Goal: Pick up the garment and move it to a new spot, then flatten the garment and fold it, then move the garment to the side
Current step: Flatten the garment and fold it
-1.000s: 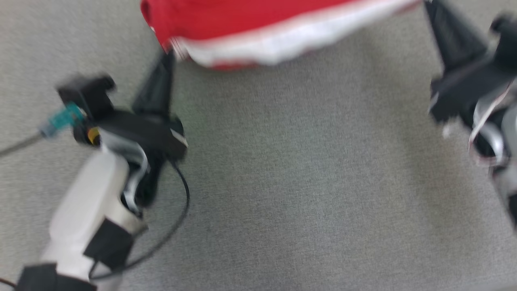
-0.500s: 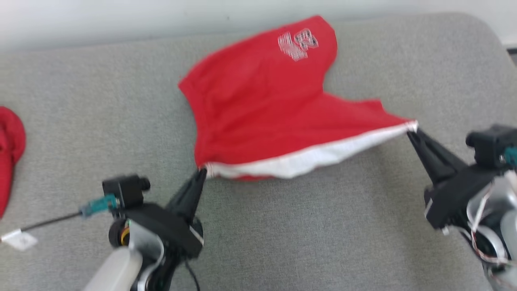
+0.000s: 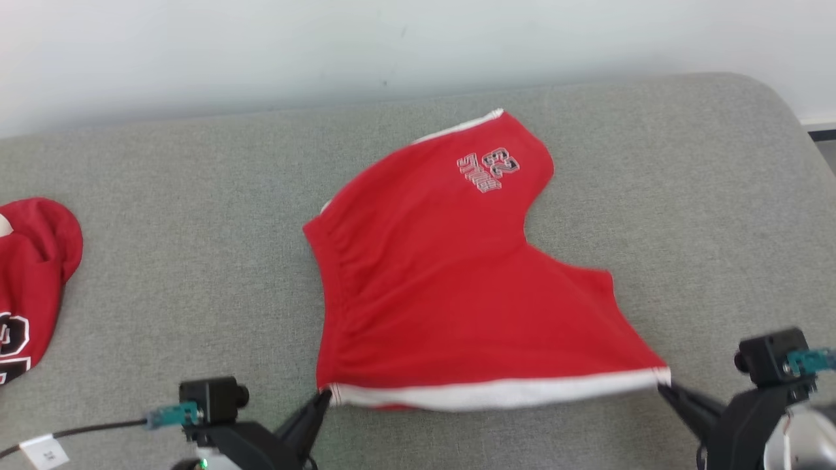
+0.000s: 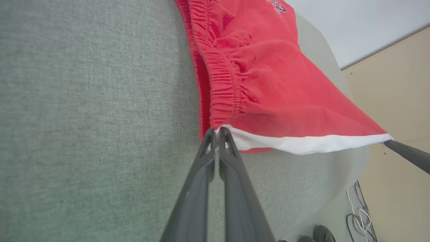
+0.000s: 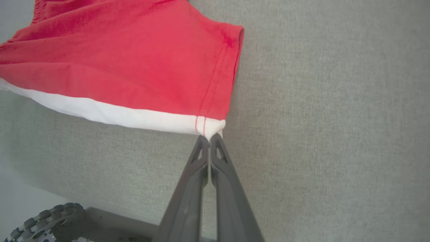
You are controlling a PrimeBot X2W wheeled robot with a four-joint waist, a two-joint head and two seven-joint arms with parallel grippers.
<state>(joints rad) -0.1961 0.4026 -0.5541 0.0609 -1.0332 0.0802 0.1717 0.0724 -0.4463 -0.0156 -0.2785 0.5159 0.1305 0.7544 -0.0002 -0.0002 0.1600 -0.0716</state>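
A grey counter (image 3: 163,274) meets a white wall (image 3: 261,52) at its far edge. Its far right corner is round.

The red shorts (image 3: 444,281) lie spread in the middle of the counter, with one leg pointing to the wall. There is bare grey room on both sides of them, and more on the left.

The left gripper (image 3: 323,396) has its jaws shut tight on the near left corner of the shorts, by the waistband. The right gripper (image 3: 661,388) has its jaws shut tight on the near right corner. The white stripe (image 3: 496,393) runs straight between the two.

The head view shows a second red cloth (image 3: 32,274) at the left edge, well apart from the shorts. The left wrist view shows wires (image 4: 361,215) on a tan floor (image 4: 403,84) past the counter's edge. The right wrist view shows a grey toothed wheel (image 5: 43,222) below the counter's edge.

Count: two red clothes, two grippers.
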